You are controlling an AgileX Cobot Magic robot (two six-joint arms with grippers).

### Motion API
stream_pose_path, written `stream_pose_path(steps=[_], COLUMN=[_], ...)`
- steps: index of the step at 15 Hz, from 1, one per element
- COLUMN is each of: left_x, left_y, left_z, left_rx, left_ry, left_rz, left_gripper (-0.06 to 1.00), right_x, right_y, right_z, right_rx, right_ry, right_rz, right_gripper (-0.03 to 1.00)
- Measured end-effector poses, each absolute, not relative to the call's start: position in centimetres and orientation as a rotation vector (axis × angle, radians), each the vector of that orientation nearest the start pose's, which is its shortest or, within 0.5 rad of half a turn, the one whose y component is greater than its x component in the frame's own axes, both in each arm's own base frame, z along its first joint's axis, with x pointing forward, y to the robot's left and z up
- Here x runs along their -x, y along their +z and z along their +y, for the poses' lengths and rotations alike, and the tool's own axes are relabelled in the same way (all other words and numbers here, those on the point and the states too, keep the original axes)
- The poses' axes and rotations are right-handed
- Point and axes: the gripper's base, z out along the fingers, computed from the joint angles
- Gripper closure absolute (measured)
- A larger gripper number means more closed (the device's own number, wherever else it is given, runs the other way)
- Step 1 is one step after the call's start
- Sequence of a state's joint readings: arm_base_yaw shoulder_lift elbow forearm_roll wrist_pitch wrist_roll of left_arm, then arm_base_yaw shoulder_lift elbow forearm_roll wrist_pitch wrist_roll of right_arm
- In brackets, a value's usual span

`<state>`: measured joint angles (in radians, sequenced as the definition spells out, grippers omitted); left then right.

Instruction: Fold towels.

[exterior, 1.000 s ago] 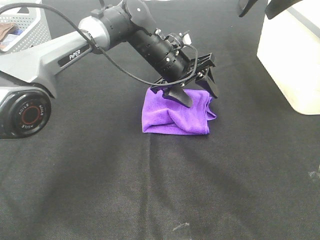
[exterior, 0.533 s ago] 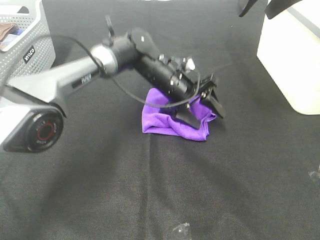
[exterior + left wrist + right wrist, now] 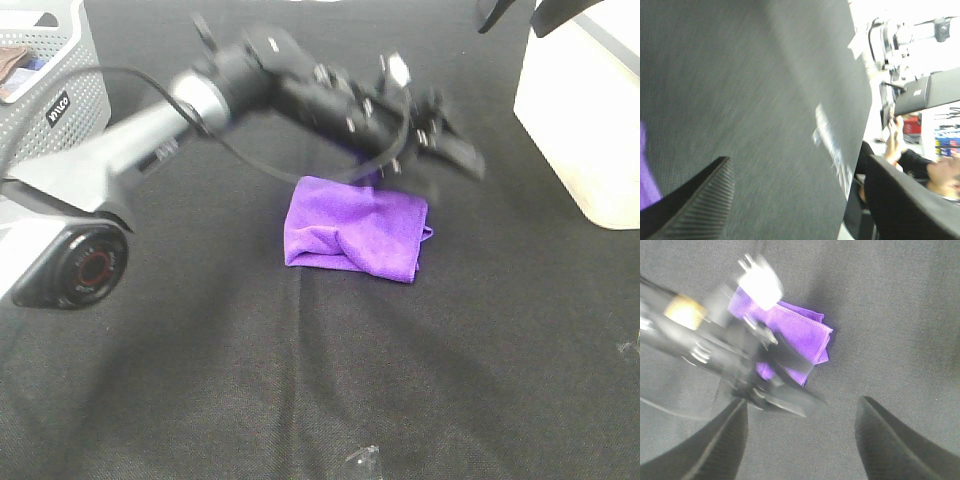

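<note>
1. A grey perforated plastic basket (image 3: 55, 75) stands at the far left edge of the table in the high view; something brownish shows inside it, too small to name.
2. A cream-white rectangular bin (image 3: 580, 120) stands at the far right edge, well apart from the cloth; its inside cannot be seen.
3. The left arm (image 3: 150, 130), grey and black with a looping black cable, reaches from the left across the middle and crosses above the far edge of the cloth, hiding a little of it.
4. The left gripper (image 3: 445, 150) is blurred, above and just beyond the cloth's far right corner, clear of it. Its wrist view shows two black fingers (image 3: 700, 200) set wide apart with nothing between them.
5. The right gripper (image 3: 800, 440) looks down from above; its two dark fingers stand apart, empty, high over the table.
6. The bright purple microfibre towel (image 3: 355, 230) lies folded into a compact rumpled rectangle near the table's middle, stitched hem visible in the right wrist view (image 3: 800, 335).
7. The surface is a black woven tablecloth (image 3: 300, 380).
8. Past the table edge, the left wrist view shows a bright, cluttered room with a seated person (image 3: 920, 165).
</note>
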<state>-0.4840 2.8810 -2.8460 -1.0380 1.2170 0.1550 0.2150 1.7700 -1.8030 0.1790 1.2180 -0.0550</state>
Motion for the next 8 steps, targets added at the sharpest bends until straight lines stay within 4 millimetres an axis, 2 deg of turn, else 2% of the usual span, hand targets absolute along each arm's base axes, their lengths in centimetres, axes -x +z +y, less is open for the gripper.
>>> stream_pose_path(steps=[1, 2, 3, 4, 5, 8], left_x=[-47.6, -48.2, -49.8, -50.7, -51.4, -51.9], left_y=[16.7, 17.2, 18.1, 18.4, 19.2, 23.7], left_z=[-31.4, -30.5, -27.7, -25.9, -24.2, -21.2], left_rx=[-0.561, -0.533, -0.457, -0.432, -0.433, -0.484], left_ry=[-1.454, -1.417, -1.287, -1.160, -0.982, -0.464], left_rz=[2.436, 2.433, 2.450, 2.470, 2.478, 2.423], left_gripper=[0.27, 0.27, 0.27, 0.27, 0.27, 0.27], right_x=[-36.5, -35.9, -35.2, -34.6, -34.0, -32.9], right_y=[37.1, 38.0, 39.0, 39.8, 40.5, 41.9], right_z=[9.5, 9.4, 9.2, 9.1, 9.0, 8.7], right_rx=[0.331, 0.331, 0.331, 0.331, 0.330, 0.328], right_ry=[0.296, 0.297, 0.298, 0.299, 0.300, 0.302], right_rz=[2.633, 2.609, 2.582, 2.560, 2.539, 2.501], right_gripper=[0.37, 0.37, 0.37, 0.37, 0.37, 0.37])
